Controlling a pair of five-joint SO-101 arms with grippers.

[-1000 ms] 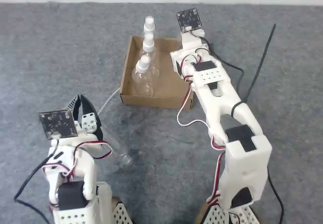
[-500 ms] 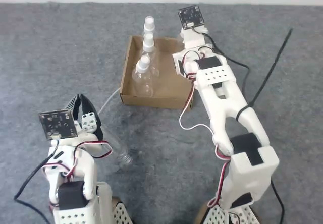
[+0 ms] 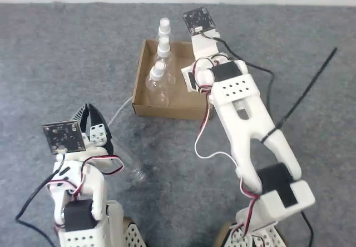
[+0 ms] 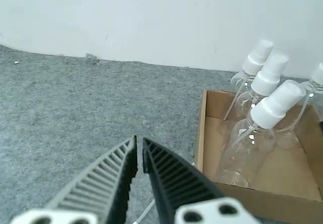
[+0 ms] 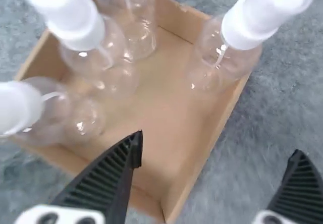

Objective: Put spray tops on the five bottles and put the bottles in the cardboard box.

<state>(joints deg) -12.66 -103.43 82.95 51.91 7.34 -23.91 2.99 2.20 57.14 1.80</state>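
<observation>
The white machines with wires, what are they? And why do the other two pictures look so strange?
They are two robot arms, the left arm and the right arm, each ending in a pincer called a gripper. The high view looks down on both. The other two pictures come from cameras on the wrists, so you see the black jaws up close. On the grey surface stands a cardboard box with four bottles wearing white spray tops. A fifth bottle lies on its side by the left arm, without a top. The right gripper hangs open over the box, holding nothing. The left gripper has its jaws almost shut.
</observation>
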